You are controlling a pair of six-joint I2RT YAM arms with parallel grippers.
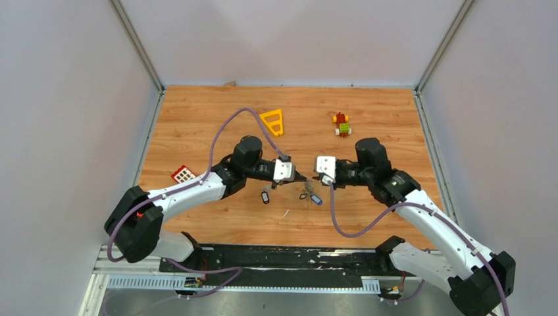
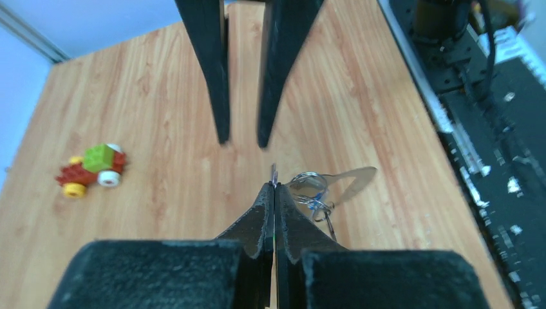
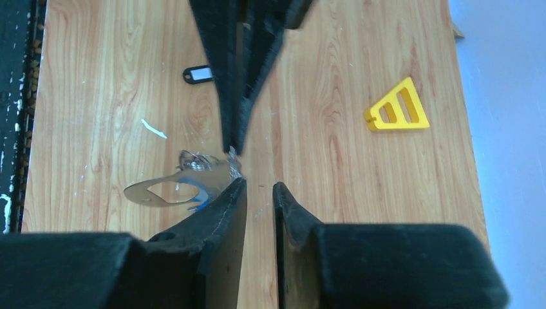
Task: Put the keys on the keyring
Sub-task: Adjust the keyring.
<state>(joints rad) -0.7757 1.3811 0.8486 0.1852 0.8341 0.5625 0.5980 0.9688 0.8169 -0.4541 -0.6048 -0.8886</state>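
The keyring, a flat silver loop, hangs just above the table between the two grippers, with small wire rings and a blue-tagged key bunched at its near end. My left gripper is shut on a thin metal edge at that end of the keyring; a sliver sticks out past the fingertips. My right gripper faces it tip to tip and is open, nothing between its fingers; the loop lies beside its left finger. A key with a black tag lies alone on the wood.
A yellow plastic triangle and a red-green-yellow toy block figure lie toward the back of the table. A small red-and-white grid piece sits by the left arm. Grey walls close the table's sides.
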